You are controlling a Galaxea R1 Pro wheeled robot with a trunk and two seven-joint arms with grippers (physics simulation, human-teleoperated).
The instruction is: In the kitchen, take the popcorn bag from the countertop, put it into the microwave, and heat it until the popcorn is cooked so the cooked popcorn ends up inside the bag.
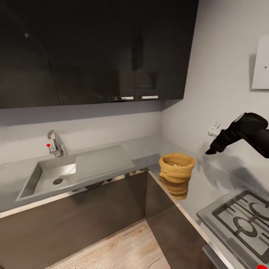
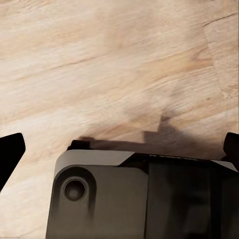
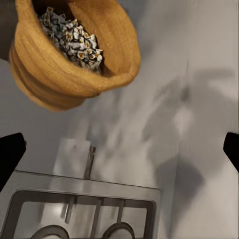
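Observation:
The tan popcorn bag [image 1: 176, 167] stands upright on the grey steel countertop [image 1: 209, 186] at the inner corner, its rolled rim open. Whitish-grey popcorn [image 3: 69, 37] fills the bag [image 3: 74, 74] in the right wrist view. My right gripper [image 1: 213, 150] hovers above the counter to the right of the bag, apart from it. Its dark fingertips [image 3: 10, 154] are spread wide, so the right gripper [image 3: 119, 152] is open and holds nothing. My left gripper [image 2: 119, 149] is open over the wooden floor, beside the robot's own dark body [image 2: 139, 199]. The microwave is out of view.
A steel sink [image 1: 52, 177] with a tap [image 1: 55, 144] lies left of the bag. The gas hob [image 1: 243, 220] sits at the near right, and a white hood [image 1: 261, 67] hangs above it. Dark upper cabinets [image 1: 97, 48] overhang the counter. A wall socket [image 1: 213, 129] is behind my right arm.

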